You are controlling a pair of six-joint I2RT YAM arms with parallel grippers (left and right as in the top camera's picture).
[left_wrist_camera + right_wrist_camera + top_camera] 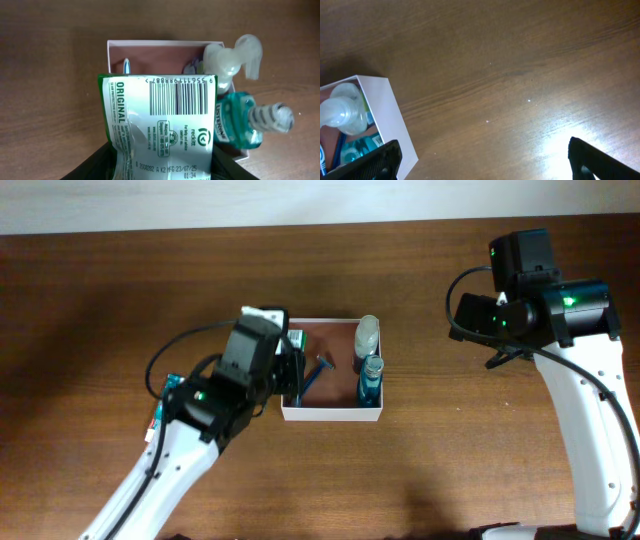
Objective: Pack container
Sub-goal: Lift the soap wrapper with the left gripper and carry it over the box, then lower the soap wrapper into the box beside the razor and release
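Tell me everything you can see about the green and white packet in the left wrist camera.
The packet is a glossy, crinkled plastic wrapper, white with green edges. It is printed with a barcode, the word ORIGINAL, a Reckitt logo and a date stamp. The left gripper holds its lower end over the box's near edge, beside a teal mouthwash bottle.

The desk is made of dark brown wood with a visible grain. The container is set directly on it, near the middle. In the right wrist view, a bright glare is shown on the bare wood.
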